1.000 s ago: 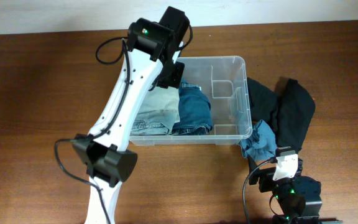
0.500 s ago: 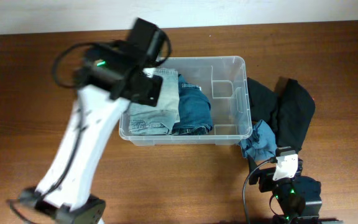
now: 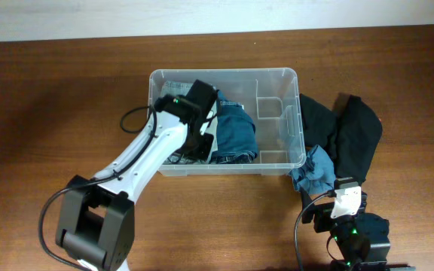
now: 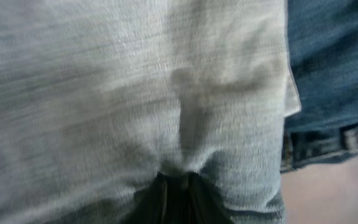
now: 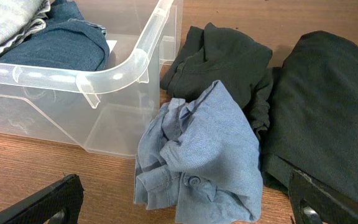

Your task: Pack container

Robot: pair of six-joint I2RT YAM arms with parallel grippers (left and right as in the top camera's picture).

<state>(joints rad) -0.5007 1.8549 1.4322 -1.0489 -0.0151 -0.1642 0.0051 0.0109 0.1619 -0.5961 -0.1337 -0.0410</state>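
On the wooden table, the container lies long axis left-right

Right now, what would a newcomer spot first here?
The white left arm reaches into the clear container mid-table, its hand pressed into pale denim beside darker jeans. Outside the container's right wall lie unpacked clothes: dark garments and a crumpled light-blue shirt.
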